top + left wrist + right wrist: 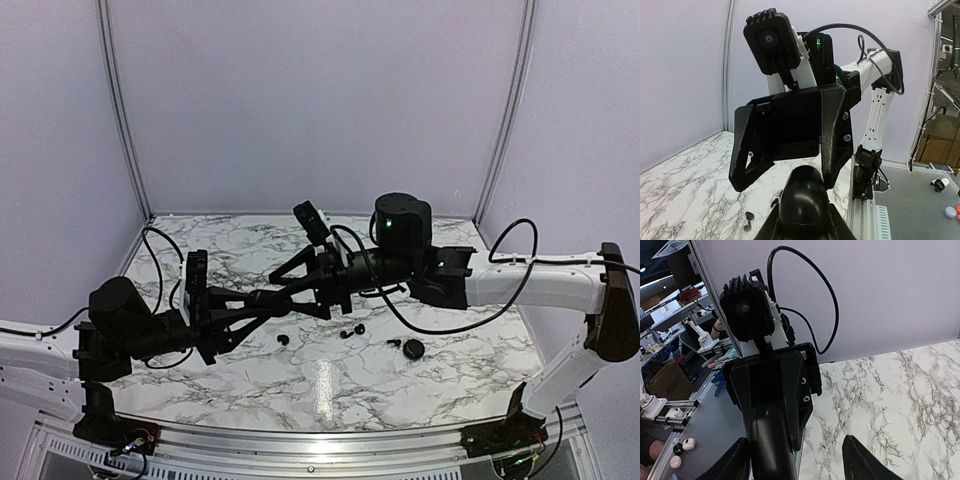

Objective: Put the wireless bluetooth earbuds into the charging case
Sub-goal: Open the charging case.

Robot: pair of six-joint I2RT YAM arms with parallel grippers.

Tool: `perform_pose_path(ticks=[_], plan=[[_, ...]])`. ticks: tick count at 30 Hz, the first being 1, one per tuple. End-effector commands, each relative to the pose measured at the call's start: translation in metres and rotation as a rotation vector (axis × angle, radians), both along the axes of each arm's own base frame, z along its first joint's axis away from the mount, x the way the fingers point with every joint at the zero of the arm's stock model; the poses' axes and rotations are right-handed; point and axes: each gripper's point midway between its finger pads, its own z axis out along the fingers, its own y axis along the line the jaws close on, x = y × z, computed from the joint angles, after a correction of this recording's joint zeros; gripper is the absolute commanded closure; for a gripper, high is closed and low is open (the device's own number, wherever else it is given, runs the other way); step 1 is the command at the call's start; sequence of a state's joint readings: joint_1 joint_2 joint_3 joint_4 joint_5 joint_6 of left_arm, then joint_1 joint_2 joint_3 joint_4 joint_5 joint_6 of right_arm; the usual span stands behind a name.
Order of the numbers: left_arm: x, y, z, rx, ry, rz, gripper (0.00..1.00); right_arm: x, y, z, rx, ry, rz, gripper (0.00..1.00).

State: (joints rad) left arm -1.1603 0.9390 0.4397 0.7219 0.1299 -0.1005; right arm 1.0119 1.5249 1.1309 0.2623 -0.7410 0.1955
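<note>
Lying near earbuds (350, 331), black disc (413, 349) occupies table (330, 390).

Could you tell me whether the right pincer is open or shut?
Open: the right pincer has its fingers wide apart.

Left end effector (260, 308) and right end effector (288, 292) meet above the marble counter (250, 390); earbuds (350, 332) lie scattered beneath.

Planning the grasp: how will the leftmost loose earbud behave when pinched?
The earbud is tiny and rounded: probably light, apt to roll or skid on the shiny marble table. Being so small, it could slip from a pinch.
</note>
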Motion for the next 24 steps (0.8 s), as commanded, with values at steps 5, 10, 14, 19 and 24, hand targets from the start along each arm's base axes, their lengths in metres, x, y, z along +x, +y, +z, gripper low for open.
perform_pose_path(ticks=[5,10,14,19,24], plan=[[-0.013,0.002,0.017,-0.033,-0.031,-0.064,1.00,0.024,0.001,0.011,-0.002,-0.018,-0.111,0.39],[-0.013,-0.002,0.013,-0.019,-0.018,-0.072,1.00,0.029,0.000,0.016,0.021,-0.013,-0.129,0.39],[-0.016,-0.001,0.014,-0.024,-0.019,-0.087,1.00,0.034,-0.001,0.015,0.019,-0.014,-0.143,0.39],[-0.019,0.001,0.017,-0.030,-0.023,-0.098,1.00,0.042,-0.005,0.018,0.021,-0.024,-0.172,0.39],[-0.018,0.002,0.018,-0.035,-0.018,-0.093,1.00,0.045,-0.006,0.017,0.011,-0.027,-0.179,0.39]])
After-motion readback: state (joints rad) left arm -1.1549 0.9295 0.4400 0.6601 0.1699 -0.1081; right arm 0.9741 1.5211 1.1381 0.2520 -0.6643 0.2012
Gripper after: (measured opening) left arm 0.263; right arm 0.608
